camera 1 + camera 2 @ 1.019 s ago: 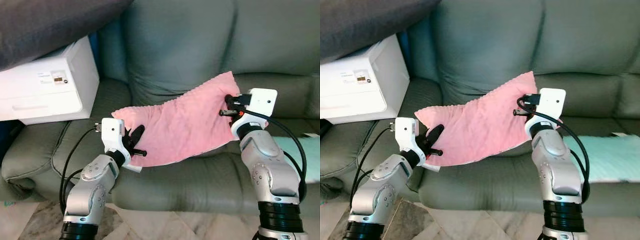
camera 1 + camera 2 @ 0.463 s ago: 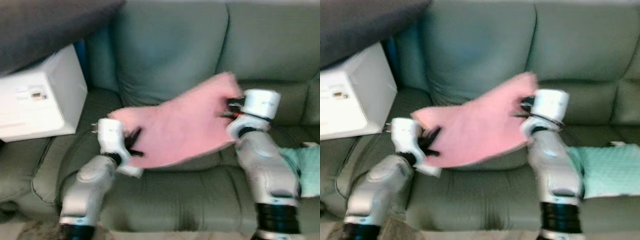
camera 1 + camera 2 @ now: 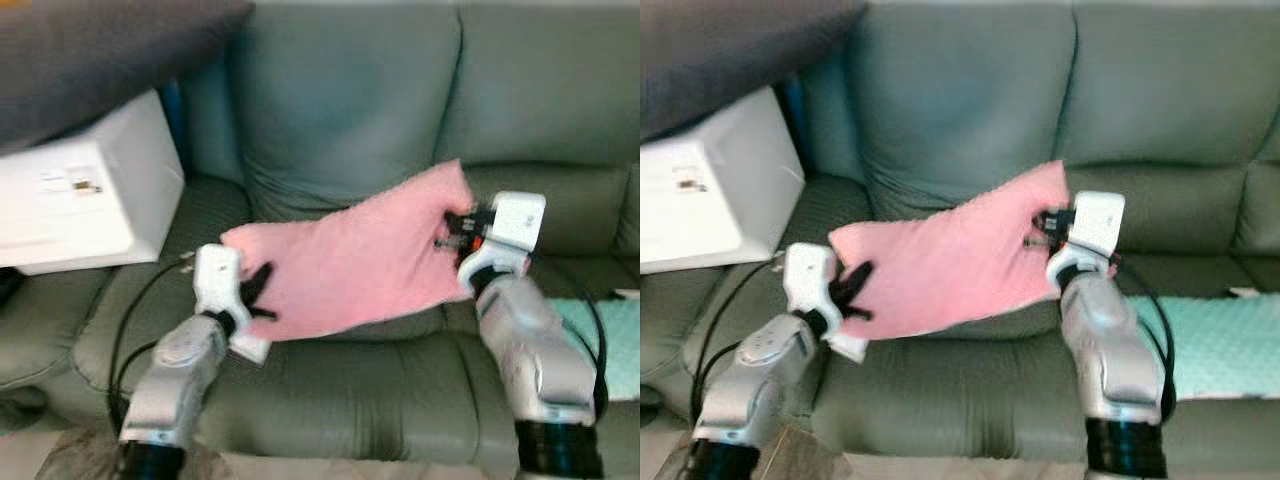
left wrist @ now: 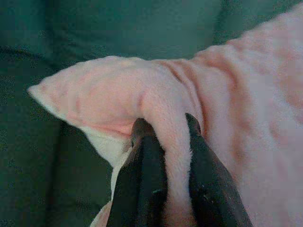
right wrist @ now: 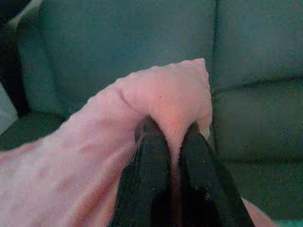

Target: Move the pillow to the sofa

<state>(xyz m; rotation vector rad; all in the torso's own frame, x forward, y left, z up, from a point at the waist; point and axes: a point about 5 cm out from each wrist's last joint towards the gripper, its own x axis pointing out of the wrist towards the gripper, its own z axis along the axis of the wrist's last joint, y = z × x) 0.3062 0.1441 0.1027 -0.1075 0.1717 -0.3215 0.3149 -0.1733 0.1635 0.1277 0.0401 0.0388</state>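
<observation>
Clearly held aloft between both arms: a flat, soft pink plush pillow [image 3: 355, 258] with a nubbly fleece face and a paler, whitish underside showing at its lower left corner. Stretched almost like a limp sheet, sagging slightly through the middle, hanging above the seat cushions of the dark grey-green leather sofa [image 3: 350, 100] and in front of its backrest. Long axis running across the sofa, tilted: low end toward the robot's left, high end toward its right, with the upper right corner poking up as a small peak.

Left gripper [image 4: 164, 137] clamped onto the pillow's low left edge, a fold of pink fleece pinched tight between the two black fingers [image 4: 147, 179], the corner of the pillow jutting out past them. Right gripper [image 5: 171, 135] likewise closed on the high right corner, black fingers [image 5: 147, 175] squeezing a ridge of fabric, tip of the corner standing just beyond.

Off to the robot's left, a white boxy appliance [image 3: 80, 190] resting on the sofa's left armrest, under a dark grey cushion or throw [image 3: 100, 50]. On the right seat, a pale mint-green textured cloth [image 3: 1210, 340] lying flat, partly behind the right arm. Whole head view somewhat blurred.
</observation>
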